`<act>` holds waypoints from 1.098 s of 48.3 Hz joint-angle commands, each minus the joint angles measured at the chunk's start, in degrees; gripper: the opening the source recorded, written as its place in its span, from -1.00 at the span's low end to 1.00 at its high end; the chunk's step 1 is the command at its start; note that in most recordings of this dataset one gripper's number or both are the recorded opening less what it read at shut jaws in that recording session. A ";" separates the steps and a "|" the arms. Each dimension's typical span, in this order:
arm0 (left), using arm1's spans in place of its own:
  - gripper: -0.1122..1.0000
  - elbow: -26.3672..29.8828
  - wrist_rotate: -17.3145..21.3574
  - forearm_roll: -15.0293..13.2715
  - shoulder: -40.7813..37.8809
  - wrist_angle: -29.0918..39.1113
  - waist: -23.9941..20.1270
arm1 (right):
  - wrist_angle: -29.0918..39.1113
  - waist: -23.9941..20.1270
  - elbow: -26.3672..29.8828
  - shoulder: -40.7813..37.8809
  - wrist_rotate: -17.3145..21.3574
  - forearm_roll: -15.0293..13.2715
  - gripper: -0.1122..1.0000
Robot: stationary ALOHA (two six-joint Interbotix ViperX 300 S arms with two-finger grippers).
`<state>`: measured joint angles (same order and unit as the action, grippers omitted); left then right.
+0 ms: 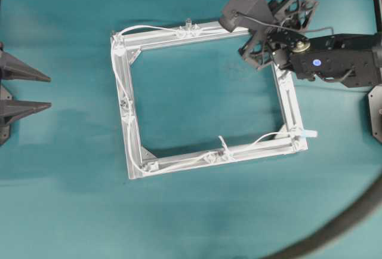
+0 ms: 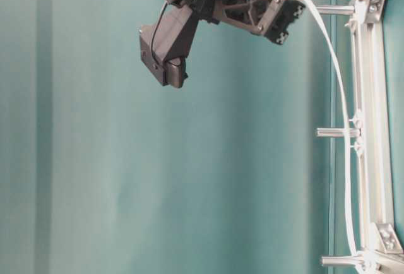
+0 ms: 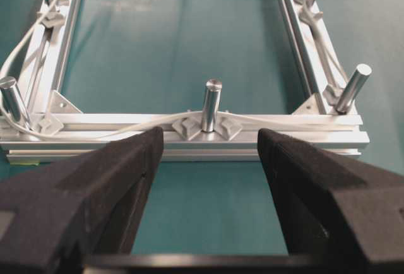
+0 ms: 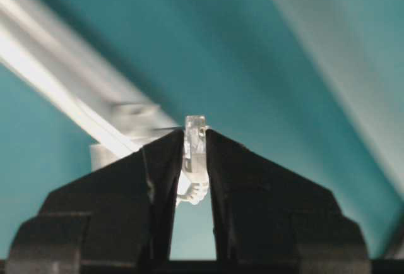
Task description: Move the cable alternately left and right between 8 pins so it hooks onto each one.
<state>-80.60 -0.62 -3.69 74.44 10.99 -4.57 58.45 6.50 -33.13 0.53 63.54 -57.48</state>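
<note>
At far left the left gripper (image 1: 51,93) waited spread and empty. Across the frame (image 1: 286,101), the cable (image 1: 122,80) already wound past most pins (image 1: 187,22); top right, the right gripper (image 4: 195,151) pinched its plug, final hooks seemingly pending.

Brushed silvery metal frame (image 1: 203,159), smooth white plastic cable (image 1: 122,86), glossy metal pins (image 3: 211,105), matt teal cloth (image 1: 197,92).
</note>
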 commanded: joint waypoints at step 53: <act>0.46 0.62 -0.44 0.26 -0.53 -0.26 0.09 | -11.69 9.14 -12.39 3.52 12.04 -27.42 -0.54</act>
<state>-80.60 -0.62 -3.60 74.36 10.99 -4.57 47.99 14.59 -45.79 2.90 75.32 -83.50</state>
